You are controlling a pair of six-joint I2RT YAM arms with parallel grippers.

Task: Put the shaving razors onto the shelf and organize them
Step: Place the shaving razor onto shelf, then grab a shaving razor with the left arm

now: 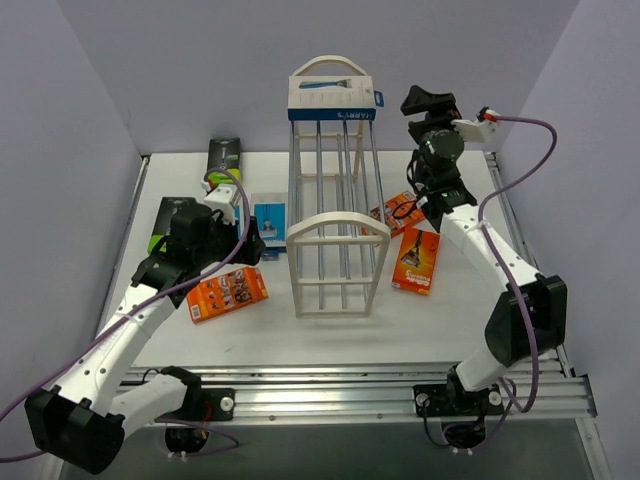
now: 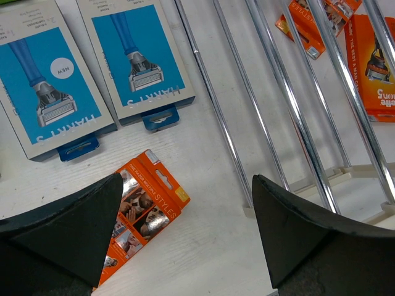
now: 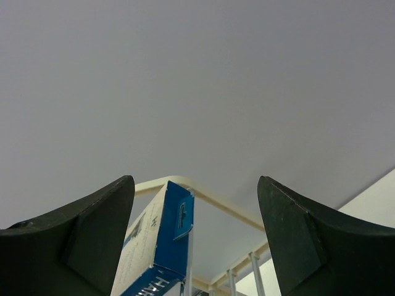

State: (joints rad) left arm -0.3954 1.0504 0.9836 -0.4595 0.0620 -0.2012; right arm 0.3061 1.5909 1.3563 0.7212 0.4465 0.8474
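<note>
Placing step in hand, by the look of it: one blue-and-white razor box (image 1: 335,98) up on the top tier of the shelf (image 1: 338,215), at its far arched end. Right gripper (image 3: 195,182) close beside that box, jaws spread apart, neither finger touching it, holding nothing. Hard to tell whether the box sits square on the bars.

Left gripper (image 2: 188,185) well above the tabletop (image 2: 210,246), to the left of the shelf, jaws wide apart and empty. Directly below, an orange box (image 2: 145,206), lying flat and slanted. Just beyond, two more blue boxes (image 2: 52,92), flat, side by side, nearly touching. On the other side of the shelf, two orange boxes (image 1: 416,258), flat on the tabletop near the right arm. At the far left, two black-and-green boxes (image 1: 224,155), also not yet shelved.

Most of the task probably left to do: only one box on the shelf, about seven on the tabletop.

Next, likely: lower onto the orange box, close across its narrow sides, lift, carry to a free tier. Care needed with so thin and flat a box, hard to get fingers around, and with the thin bars, easy to knock.
</note>
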